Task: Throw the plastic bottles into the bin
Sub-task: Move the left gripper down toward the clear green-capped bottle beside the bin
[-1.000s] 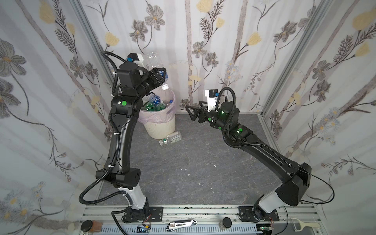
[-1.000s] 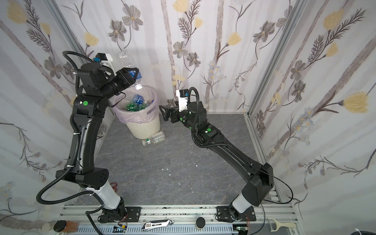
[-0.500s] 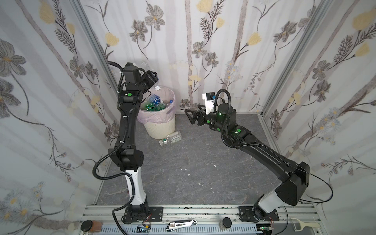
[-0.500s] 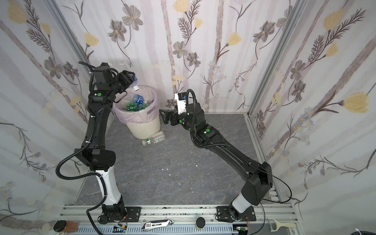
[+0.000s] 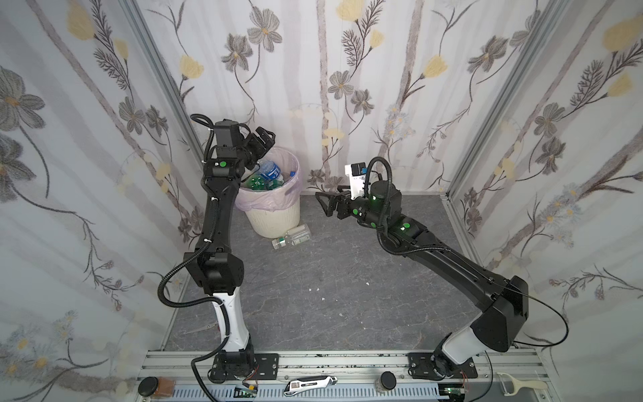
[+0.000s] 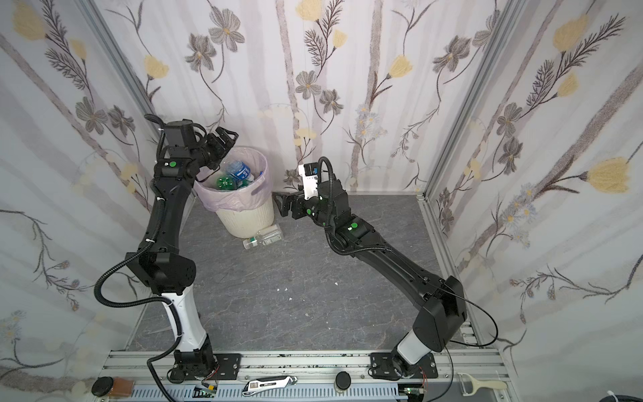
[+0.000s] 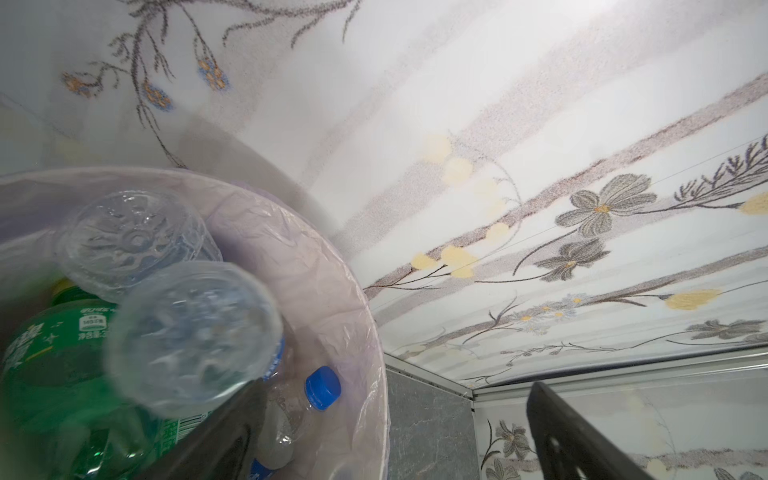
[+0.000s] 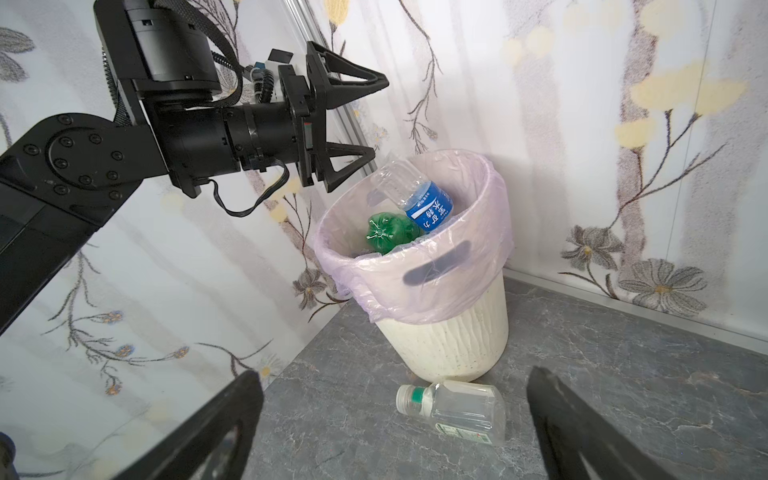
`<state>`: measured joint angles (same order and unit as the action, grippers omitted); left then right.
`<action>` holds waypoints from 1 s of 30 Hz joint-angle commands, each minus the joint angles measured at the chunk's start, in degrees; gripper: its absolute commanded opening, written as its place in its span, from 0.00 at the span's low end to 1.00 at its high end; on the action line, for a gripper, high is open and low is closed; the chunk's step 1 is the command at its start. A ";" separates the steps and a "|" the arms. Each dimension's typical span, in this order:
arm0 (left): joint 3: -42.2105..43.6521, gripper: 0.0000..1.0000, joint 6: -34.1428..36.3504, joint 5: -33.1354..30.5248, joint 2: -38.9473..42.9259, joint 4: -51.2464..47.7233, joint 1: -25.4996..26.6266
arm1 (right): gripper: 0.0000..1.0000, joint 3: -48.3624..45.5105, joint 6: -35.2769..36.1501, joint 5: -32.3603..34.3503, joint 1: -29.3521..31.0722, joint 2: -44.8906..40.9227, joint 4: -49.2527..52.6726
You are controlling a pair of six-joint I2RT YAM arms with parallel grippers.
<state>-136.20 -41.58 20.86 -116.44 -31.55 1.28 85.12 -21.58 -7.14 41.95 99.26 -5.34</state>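
Observation:
The cream bin (image 5: 276, 217) (image 6: 248, 221) (image 8: 451, 347), lined with a pink bag, stands in the far left corner. It holds several plastic bottles. A clear bottle with a blue label (image 8: 417, 197) (image 5: 269, 170) (image 7: 191, 332) sticks up beside a green bottle (image 8: 386, 237) (image 7: 45, 365). My left gripper (image 5: 265, 137) (image 6: 225, 137) (image 8: 380, 116) (image 7: 395, 399) hangs open and empty over the bin's rim. One clear bottle with a white cap (image 5: 292, 236) (image 6: 264, 238) (image 8: 457, 409) lies on the floor against the bin. My right gripper (image 5: 322, 205) (image 6: 280, 205) (image 8: 395, 374) is open, right of the bin, above that bottle.
Flowered walls close in behind and left of the bin. The floor is grey stone (image 5: 330, 285) with small white crumbs. On the front rail lie a utility knife (image 5: 309, 384), a black knob (image 5: 387, 379) and a peeler (image 5: 522, 384).
My left gripper opened and let go of the clear blue-label bottle, which dropped into the bin. The left arm straightened up. The right arm barely moved.

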 commanded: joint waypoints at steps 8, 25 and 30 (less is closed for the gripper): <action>1.56 1.00 1.74 -0.47 2.92 1.32 1.27 | 1.00 -2.31 -0.52 0.30 0.16 -1.92 -2.12; -3.84 1.00 6.39 -7.84 -3.25 1.35 -1.23 | 1.00 -5.70 -0.74 0.62 0.23 -3.83 -2.91; -1.65 1.00 6.88 -8.42 -4.69 1.32 -1.27 | 1.00 -6.64 -1.00 0.46 0.24 -3.79 -3.30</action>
<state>-138.89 -35.68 13.23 -120.14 -31.24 -0.03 78.91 -22.11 -7.07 42.11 95.79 -5.93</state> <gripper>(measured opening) 0.997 0.995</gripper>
